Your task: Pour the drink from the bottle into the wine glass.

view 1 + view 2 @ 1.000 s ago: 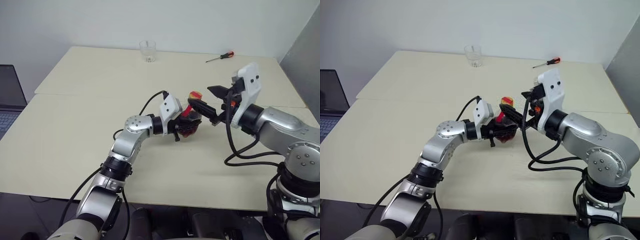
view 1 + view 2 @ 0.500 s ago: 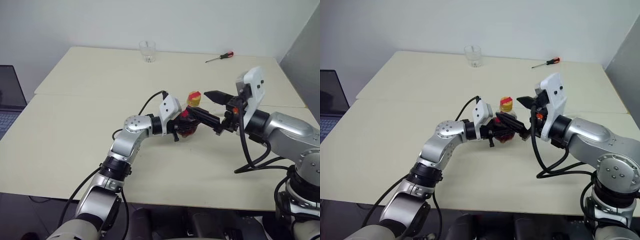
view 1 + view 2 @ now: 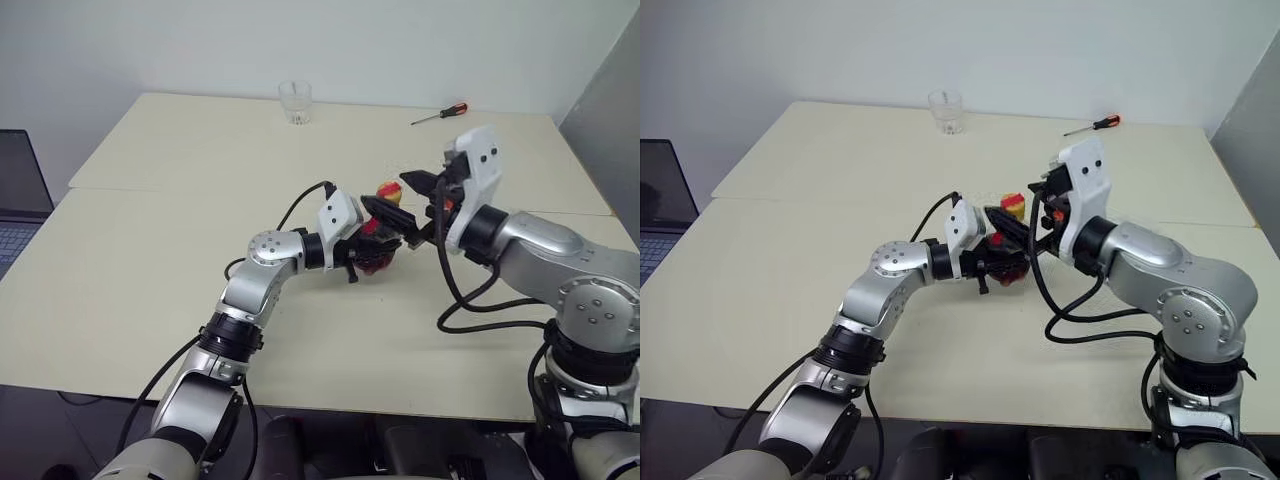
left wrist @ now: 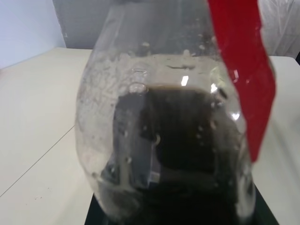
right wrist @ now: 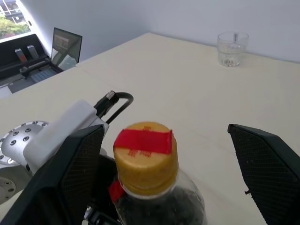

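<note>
Left gripper (image 3: 372,250) jaws clamp the bottle (image 5: 150,187); right gripper (image 5: 174,164) jaws gape wide astride its yellow cap (image 5: 146,157), bare counter (image 3: 180,170) all around.

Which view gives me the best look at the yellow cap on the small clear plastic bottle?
The right wrist view: the yellow cap sits close between the open right gripper fingers. The eye views show it small; the left wrist view shows the bottle body and dark drink.
</note>
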`<action>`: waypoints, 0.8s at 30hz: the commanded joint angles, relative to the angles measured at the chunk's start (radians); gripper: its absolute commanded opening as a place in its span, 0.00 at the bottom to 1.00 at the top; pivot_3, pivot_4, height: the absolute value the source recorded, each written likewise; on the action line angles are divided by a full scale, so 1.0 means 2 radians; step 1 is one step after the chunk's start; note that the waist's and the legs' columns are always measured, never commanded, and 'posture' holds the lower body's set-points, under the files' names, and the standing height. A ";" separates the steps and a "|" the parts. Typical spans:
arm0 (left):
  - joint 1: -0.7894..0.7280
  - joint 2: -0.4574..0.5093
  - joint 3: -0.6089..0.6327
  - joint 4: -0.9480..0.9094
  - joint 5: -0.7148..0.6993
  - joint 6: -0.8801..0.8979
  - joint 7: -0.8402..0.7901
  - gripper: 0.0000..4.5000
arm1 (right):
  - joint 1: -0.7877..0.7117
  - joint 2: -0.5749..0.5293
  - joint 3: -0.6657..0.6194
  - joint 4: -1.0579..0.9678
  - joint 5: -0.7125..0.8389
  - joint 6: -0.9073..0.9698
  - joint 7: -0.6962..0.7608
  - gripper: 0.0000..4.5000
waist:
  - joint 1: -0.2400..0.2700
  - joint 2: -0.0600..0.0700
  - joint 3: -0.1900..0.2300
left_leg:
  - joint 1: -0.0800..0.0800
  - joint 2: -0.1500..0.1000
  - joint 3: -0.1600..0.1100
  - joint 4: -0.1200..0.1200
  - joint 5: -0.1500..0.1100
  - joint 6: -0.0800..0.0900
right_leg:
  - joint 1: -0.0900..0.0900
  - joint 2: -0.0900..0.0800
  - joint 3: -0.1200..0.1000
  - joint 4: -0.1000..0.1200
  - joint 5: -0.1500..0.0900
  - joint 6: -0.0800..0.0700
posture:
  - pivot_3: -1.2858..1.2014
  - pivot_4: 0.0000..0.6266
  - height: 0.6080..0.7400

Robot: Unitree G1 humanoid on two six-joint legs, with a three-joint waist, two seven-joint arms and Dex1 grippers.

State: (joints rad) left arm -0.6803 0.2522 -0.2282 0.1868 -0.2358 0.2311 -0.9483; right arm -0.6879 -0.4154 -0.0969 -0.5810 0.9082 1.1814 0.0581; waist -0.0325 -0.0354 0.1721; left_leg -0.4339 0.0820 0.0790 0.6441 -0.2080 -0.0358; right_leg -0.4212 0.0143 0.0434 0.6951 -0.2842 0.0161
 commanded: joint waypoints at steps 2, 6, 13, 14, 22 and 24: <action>-0.007 -0.003 0.009 -0.029 -0.006 -0.009 0.004 0.23 | -0.020 0.013 0.003 0.010 -0.022 -0.026 -0.003 1.00 | 0.000 0.000 0.000 | 0.000 0.000 0.000 0.000 0.000 0.000 | 0.000 0.000 0.000 0.000 0.000 0.000 | 0.52 0.24 1.00; -0.005 -0.003 0.010 -0.031 -0.006 -0.009 0.005 0.23 | -0.025 0.022 0.004 0.027 -0.045 -0.036 -0.005 1.00 | 0.000 0.000 0.000 | 0.000 0.000 0.000 0.000 0.000 0.000 | 0.000 0.000 0.000 0.000 0.000 0.000 | 0.52 0.24 1.00; -0.003 0.000 0.012 -0.034 -0.008 -0.007 0.008 0.23 | -0.016 0.016 -0.006 0.028 -0.056 -0.038 0.007 1.00 | 0.000 0.000 0.000 | 0.000 0.000 0.000 0.000 0.000 0.000 | 0.000 0.000 0.000 0.000 0.000 0.000 | 0.52 0.24 1.00; -0.004 0.000 0.012 -0.033 -0.008 -0.008 0.008 0.23 | -0.014 0.014 -0.009 0.029 -0.056 -0.038 0.010 1.00 | 0.000 0.000 0.000 | 0.000 0.000 0.000 0.000 0.000 0.000 | 0.000 0.000 0.000 0.000 0.000 0.000 | 0.52 0.24 1.00; -0.005 0.000 0.011 -0.032 -0.007 -0.008 0.008 0.23 | 0.010 -0.023 -0.035 0.010 -0.043 -0.027 0.031 1.00 | 0.000 0.000 0.000 | 0.000 0.000 0.001 0.000 0.000 0.000 | 0.000 0.000 0.000 0.000 0.000 0.000 | 0.52 0.24 1.00; -0.006 0.000 0.012 -0.031 -0.007 -0.009 0.007 0.23 | 0.014 -0.031 -0.041 0.003 -0.036 -0.023 0.034 1.00 | 0.000 0.000 0.000 | 0.000 0.000 0.000 0.000 0.000 0.000 | 0.000 0.000 0.000 0.000 0.000 0.000 | 0.52 0.24 1.00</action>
State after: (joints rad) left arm -0.6743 0.2508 -0.2299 0.1696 -0.2338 0.2375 -0.9279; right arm -0.6673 -0.4513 -0.1116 -0.5552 0.8458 1.1345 0.1334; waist -0.0321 -0.0354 0.1721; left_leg -0.4339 0.0821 0.0797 0.6440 -0.2080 -0.0358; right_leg -0.4212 0.0141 0.0434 0.6948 -0.2841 0.0160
